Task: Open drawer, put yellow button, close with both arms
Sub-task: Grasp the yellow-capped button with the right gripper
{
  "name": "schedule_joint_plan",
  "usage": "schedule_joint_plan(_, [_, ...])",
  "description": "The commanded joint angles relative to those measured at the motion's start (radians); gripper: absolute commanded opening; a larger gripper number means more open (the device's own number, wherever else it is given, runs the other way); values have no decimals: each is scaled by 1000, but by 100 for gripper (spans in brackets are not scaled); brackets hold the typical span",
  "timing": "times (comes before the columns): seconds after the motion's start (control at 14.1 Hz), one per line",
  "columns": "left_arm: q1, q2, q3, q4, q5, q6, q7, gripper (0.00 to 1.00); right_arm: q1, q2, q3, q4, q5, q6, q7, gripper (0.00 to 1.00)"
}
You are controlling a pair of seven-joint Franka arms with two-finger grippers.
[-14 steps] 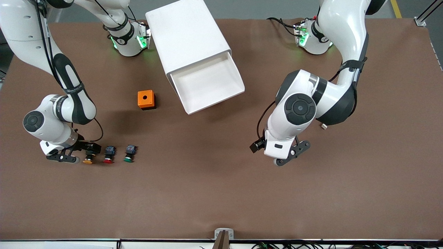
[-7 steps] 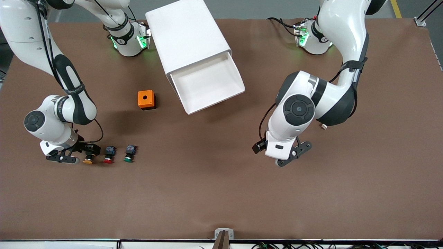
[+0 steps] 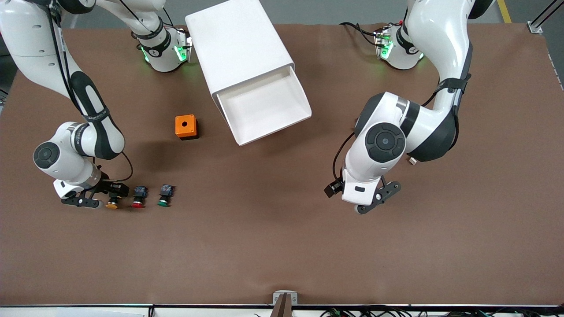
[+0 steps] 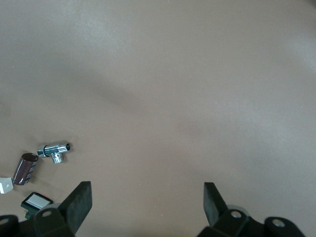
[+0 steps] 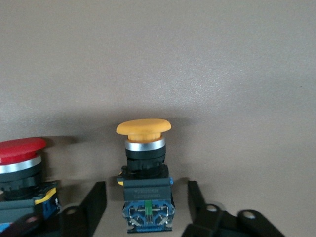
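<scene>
Step in hand: the yellow button point(image 5: 143, 170) is being picked up, judging by how things lie; the drawer point(image 3: 264, 108) is already pulled out of the cabinet point(image 3: 238, 48), so the opening part looks done.
Yellow button: lying on the desk point(image 3: 282, 255) toward the right arm's end, at the end of a row of three, just beside the red button point(image 3: 138, 197), with the green button point(image 3: 164, 196) next along.
Right pincer point(image 5: 148, 205): down at the desk with one finger on either side of the button's black-and-blue body; a small gap is seen on each side, so nothing is clamped yet.
Grip tip: the squarish body should be squeezed, not the mushroom cap, since the cap is rounded and would probably slip.
Watch out: the red button sits close to one finger, so it could get nudged if the pincer is not kept centred.
Lift: best done straight up once the grip is firm, then carried over to the open drawer.
Left pincer point(image 3: 374, 200): held apart, hanging over bare desk toward the left arm's end; that arm is waiting.
Other bits: an orange box point(image 3: 186, 126) is sitting nearer the cabinet, clear of the likely path.
</scene>
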Motion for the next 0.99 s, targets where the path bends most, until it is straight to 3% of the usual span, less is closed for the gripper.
schedule_joint_plan(0.0, [-2,-23,3,-26,19,12,8,99,-14,0,12,0,-11,4,-7,31])
schedule_joint_plan(0.07, [-2,-23,3,-26,19,12,8,99,-14,-1,12,0,-11,2,-4,14])
schedule_joint_plan(0.14, [-2,-23,3,-26,19,12,8,99,-14,-1,12,1,-11,1,-3,3])
schedule_joint_plan(0.21, [-2,-23,3,-26,19,12,8,99,-14,-4,12,5,-11,-2,-1,0])
schedule_joint_plan(0.43, [-2,-23,3,-26,19,12,8,99,-12,-40,14,5,-11,-22,0,0])
schedule_joint_plan(0.92, [-2,-23,3,-26,17,11,8,99,23,-288,55,23,60,-431,144,0])
